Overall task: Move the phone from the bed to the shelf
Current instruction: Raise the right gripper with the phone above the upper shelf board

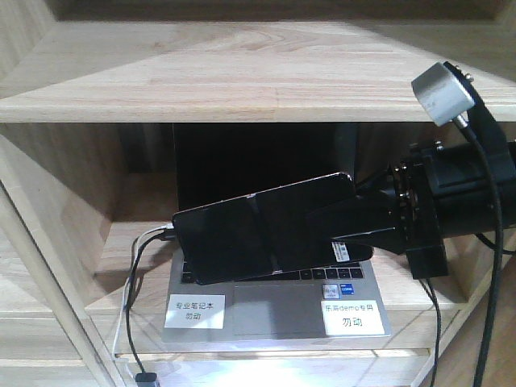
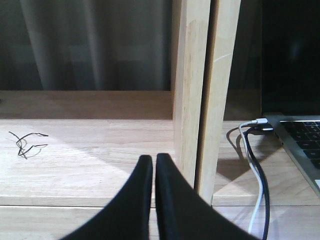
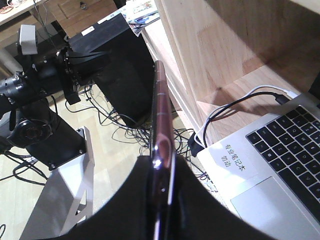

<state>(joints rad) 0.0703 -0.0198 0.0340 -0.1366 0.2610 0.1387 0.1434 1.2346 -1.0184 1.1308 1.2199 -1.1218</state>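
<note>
Black and close to the front view, my right claw (image 1: 322, 230) is clamped on the phone (image 1: 250, 234), gripping its right end so the slab sticks out to the left, held flat-faced toward the camera and tilted, its left end lower. It hangs in the air in front of the shelf (image 1: 242, 81), over the keyboard of the grey laptop (image 1: 278, 310) that sits open in the middle compartment; I cannot tell any contact between phone and laptop. From my right wrist view the phone (image 3: 161, 130) shows edge-on, a thin pinkish line pinched between my two dark fingers (image 3: 130, 200).

Starting at the left of the shelf: white and black cables (image 1: 133, 298) run down from the laptop's left side and over the front of the board. Two white labels (image 1: 194, 312) with printed characters lie on the palm rest, one left, one right. Further right is my right arm's wrist, a silver cylinder (image 1: 442, 91) mounted above it.

My left claw (image 2: 154, 165) is pressed closed on nothing, its tips touching, pointed at the compartment left of an upright divider (image 2: 192, 95). A small dark squiggle of wire (image 2: 25, 142) lies on that board.
</note>
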